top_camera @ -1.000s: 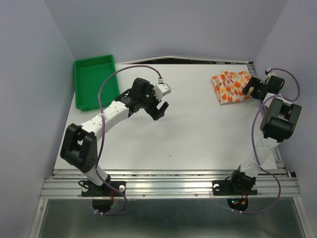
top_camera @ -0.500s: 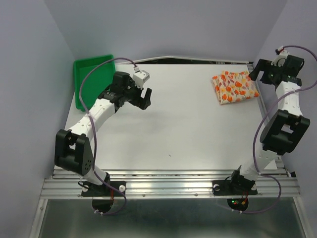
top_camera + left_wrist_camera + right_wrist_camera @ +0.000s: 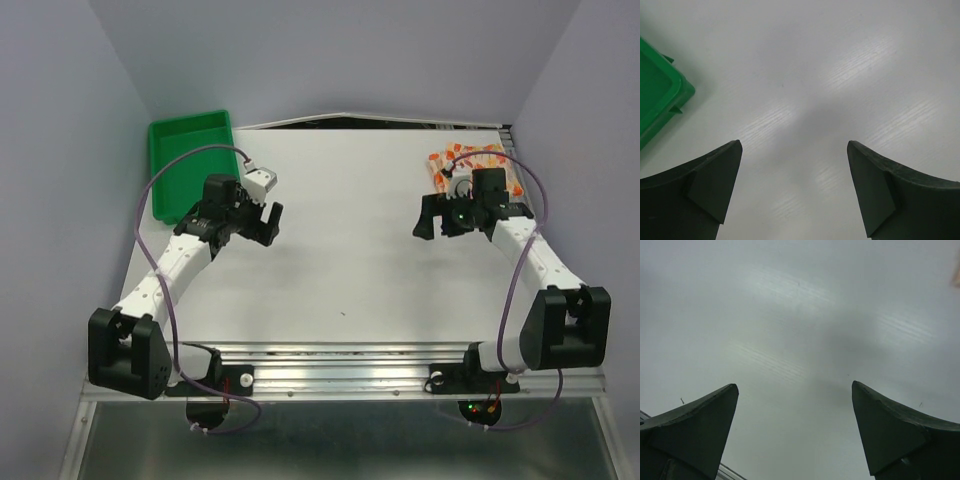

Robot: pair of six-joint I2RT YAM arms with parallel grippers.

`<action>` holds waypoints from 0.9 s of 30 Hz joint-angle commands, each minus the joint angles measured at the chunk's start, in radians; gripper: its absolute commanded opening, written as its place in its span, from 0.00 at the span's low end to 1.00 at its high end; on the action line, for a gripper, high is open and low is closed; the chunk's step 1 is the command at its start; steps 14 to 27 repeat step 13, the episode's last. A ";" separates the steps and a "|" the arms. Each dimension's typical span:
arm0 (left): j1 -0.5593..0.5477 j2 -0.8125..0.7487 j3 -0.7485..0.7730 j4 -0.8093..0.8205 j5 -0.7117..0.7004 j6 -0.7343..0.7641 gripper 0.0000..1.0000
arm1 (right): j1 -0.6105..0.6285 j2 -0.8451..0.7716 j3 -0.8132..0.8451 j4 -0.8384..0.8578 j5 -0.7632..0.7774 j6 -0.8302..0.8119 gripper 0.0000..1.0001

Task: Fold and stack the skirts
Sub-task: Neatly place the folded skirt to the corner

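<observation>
Since nothing is gripped, left hand and right hand hang released over the white desk. Cream cloth skirt with orange floral print lies upper right, just behind right hand: already folded. White skirt unseen.

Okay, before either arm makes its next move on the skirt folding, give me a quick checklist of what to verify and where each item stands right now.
1. Left tool open and empty: ok, jaws wide over bare table.
2. Right tool open and empty: ok.
3. Floral skirt located: ok, far right of the table, partly hidden by the right arm.
4. White skirt located: cannot tell, not in any view.
5. Left tool apart from green tray: ok, not touching.
</observation>
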 commanded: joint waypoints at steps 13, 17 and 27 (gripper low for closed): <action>0.000 -0.066 -0.122 0.030 -0.106 0.094 0.98 | 0.075 -0.151 -0.222 0.070 0.096 0.024 1.00; 0.000 -0.066 -0.122 0.030 -0.106 0.094 0.98 | 0.075 -0.151 -0.222 0.070 0.096 0.024 1.00; 0.000 -0.066 -0.122 0.030 -0.106 0.094 0.98 | 0.075 -0.151 -0.222 0.070 0.096 0.024 1.00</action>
